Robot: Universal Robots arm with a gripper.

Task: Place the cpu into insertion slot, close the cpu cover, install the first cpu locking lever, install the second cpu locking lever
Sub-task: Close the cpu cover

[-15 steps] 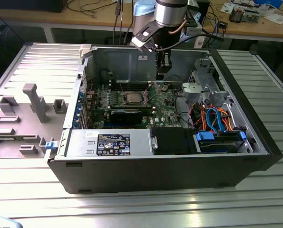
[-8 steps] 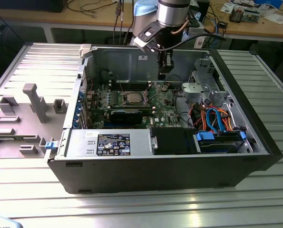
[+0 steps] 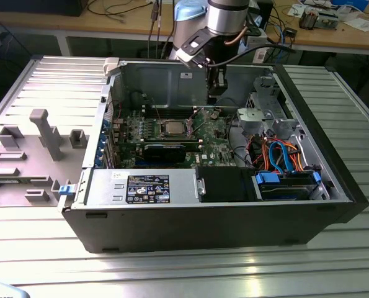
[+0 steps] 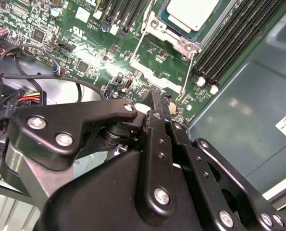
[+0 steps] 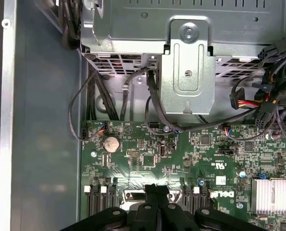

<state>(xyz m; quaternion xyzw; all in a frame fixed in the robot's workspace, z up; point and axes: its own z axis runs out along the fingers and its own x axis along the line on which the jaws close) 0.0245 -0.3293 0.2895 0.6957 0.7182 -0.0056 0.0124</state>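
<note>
well clear of cpu (image 3: pixel 172 128), tool (image 3: pixel 213 93) hovers.

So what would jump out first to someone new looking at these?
An open computer case sits on the ribbed metal table, its green motherboard exposed. The black gripper hangs inside near the case's far wall, to the exterior view's right of the cpu, whose silvery top shows in the insertion slot.

Jaws hang over the green motherboard (image 3: pixel 213 134), toward the exterior view's right of the cpu (image 3: pixel 173 128) sitting in the insertion slot (image 3: pixel 162 129).
</note>
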